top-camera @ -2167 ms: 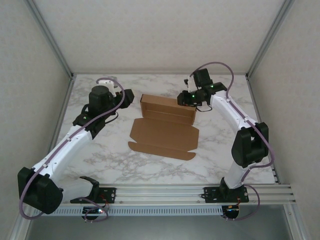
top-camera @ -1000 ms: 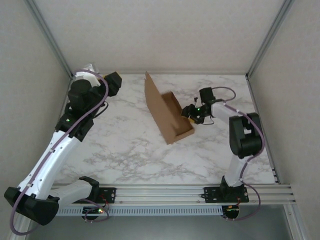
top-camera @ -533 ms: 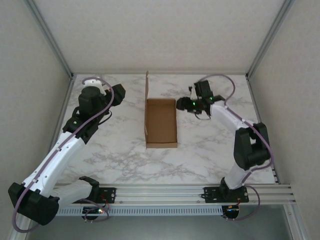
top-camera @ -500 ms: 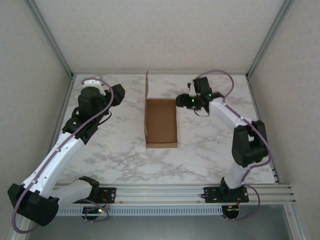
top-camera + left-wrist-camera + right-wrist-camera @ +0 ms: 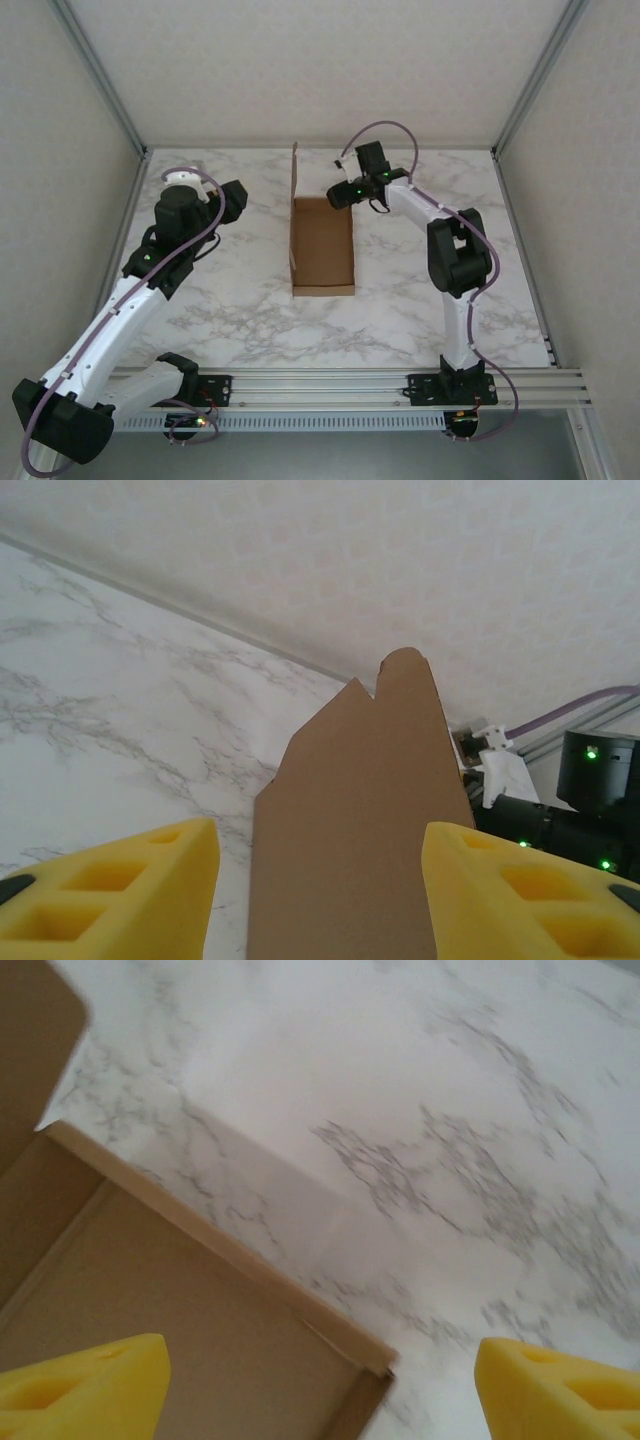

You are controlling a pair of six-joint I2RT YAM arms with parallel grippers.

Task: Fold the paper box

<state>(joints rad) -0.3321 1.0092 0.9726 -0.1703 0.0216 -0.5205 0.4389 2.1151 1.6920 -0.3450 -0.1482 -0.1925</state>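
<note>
I see the paper box, matte brown cardboard, as an open rectangular tray mid-worktop, toward the far edge. Its notched flap stands upright along its left wall. The left tool and right tool, with yellow foam pads, both gape, grasping nothing.

1. You have bright, even, diffuse light; shadows on the table are faint.
2. Your right wrist view is softly blurred, and the near fingertips are out of focus.

Marble tabletop (white textured walls).
</note>
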